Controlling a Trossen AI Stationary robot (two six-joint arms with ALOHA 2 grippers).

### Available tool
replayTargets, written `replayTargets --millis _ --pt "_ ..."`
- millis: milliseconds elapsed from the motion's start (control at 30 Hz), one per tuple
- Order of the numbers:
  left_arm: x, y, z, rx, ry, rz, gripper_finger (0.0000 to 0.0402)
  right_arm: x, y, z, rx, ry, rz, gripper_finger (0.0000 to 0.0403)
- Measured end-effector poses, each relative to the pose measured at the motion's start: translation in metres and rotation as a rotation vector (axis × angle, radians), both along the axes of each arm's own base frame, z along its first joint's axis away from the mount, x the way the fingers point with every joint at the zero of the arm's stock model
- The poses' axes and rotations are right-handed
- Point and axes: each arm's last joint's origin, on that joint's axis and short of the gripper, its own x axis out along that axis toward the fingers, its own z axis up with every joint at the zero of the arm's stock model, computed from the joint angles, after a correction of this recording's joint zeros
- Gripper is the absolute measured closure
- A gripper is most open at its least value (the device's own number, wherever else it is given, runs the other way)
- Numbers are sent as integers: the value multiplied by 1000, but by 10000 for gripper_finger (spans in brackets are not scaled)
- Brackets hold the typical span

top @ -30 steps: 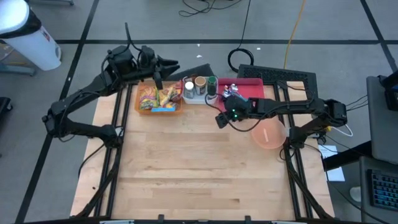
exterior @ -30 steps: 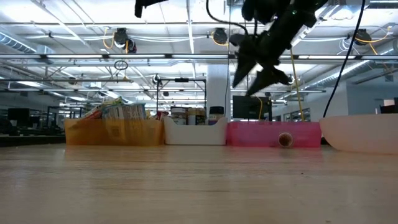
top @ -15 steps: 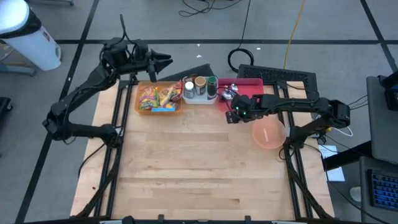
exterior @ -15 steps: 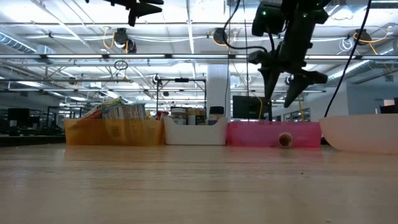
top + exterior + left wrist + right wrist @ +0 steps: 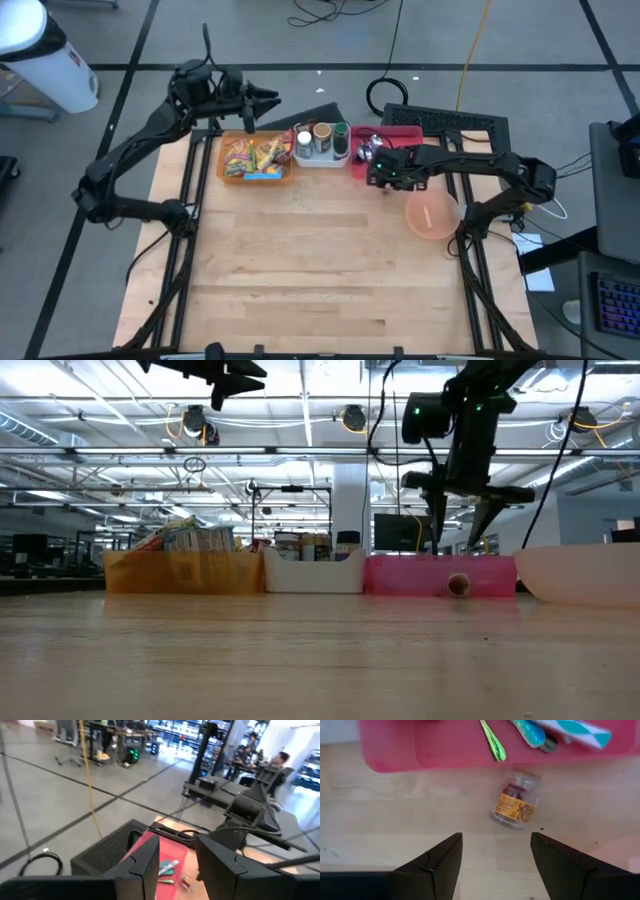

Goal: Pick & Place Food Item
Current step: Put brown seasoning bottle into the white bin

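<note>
Hovering with fingers spread, the right hand (image 5: 496, 862) hangs just above a small jar (image 5: 514, 808) lying on the tabletop (image 5: 395, 820). Beyond the jar sits a pink tray (image 5: 445, 750). The left hand (image 5: 268, 99) waits, slightly parted.

Grey floor (image 5: 300, 30) crossed by dark lines, cables trailing; ceiling strip lights (image 5: 100, 420) overhead.

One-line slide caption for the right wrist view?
Right gripper, fingers open, poised above a small jar lying on its side on the wooden table beside the pink tray of utensils.
</note>
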Motion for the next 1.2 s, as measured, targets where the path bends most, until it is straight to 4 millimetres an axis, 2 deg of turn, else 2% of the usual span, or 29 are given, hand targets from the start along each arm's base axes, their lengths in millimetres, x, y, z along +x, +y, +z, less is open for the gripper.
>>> replayTargets --millis 300,533,900,1200 --pt "9 3 -11 -61 30 -149 270 5 -9 -19 53 58 -83 174" --pt "9 3 -12 -65 32 -158 270 6 -16 -27 69 79 -135 174" --pt "10 0 -12 -81 32 -224 270 13 -26 -54 123 141 -123 174" --pt "15 -6 -12 -81 31 -262 270 16 -28 -63 115 167 -116 175"
